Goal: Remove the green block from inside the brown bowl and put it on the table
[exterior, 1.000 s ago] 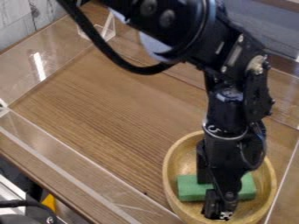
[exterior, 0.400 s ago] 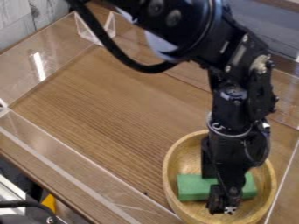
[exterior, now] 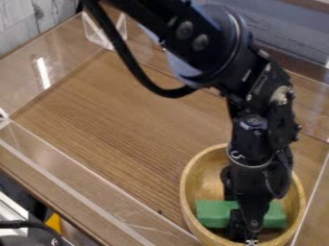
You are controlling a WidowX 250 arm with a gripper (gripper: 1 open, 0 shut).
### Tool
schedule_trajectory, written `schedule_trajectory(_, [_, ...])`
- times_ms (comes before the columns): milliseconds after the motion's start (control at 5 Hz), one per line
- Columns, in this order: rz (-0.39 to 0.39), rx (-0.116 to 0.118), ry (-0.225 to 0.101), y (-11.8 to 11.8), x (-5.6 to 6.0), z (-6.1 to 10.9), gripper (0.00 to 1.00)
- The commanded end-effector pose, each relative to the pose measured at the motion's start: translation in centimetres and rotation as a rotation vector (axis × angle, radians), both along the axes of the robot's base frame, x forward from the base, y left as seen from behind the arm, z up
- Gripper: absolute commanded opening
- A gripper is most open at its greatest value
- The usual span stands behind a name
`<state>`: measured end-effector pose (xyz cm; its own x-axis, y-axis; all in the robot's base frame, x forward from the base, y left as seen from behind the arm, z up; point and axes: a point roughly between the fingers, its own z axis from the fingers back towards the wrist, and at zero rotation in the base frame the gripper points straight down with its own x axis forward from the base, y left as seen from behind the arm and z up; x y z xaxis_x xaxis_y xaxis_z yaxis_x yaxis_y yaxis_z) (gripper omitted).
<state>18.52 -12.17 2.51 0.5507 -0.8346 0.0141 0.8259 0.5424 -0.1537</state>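
Observation:
The brown bowl (exterior: 189, 188) sits on the table (exterior: 115, 125) at the lower right. The green block (exterior: 214, 209) lies flat inside it, with green showing on both sides of the black arm. My gripper (exterior: 247, 225) points straight down into the bowl. Its fingers reach down around the block's middle and cover that part of it. From this view I cannot tell whether the jaws press on the block or still stand off it.
Clear acrylic walls (exterior: 58, 60) edge the tabletop at the left, back and front. The black arm and its cable (exterior: 141, 67) reach in from the upper middle. Bare wood lies left of the bowl.
The gripper has sunk lower into the bowl, onto the green block. The arm's upper links have shifted slightly right. The block has shifted a little toward the front inside the bowl, and the bowl stays where it was.

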Motion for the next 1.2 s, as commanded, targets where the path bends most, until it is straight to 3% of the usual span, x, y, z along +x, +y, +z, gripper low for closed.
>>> schedule_trajectory(0, [-0.005, -0.007, 0.01, -0.1, -0.2, 0.4, 0.0])
schedule_trajectory(1000, [-0.015, -0.026, 0.06, -0.3, -0.9, 1.4, 0.0])
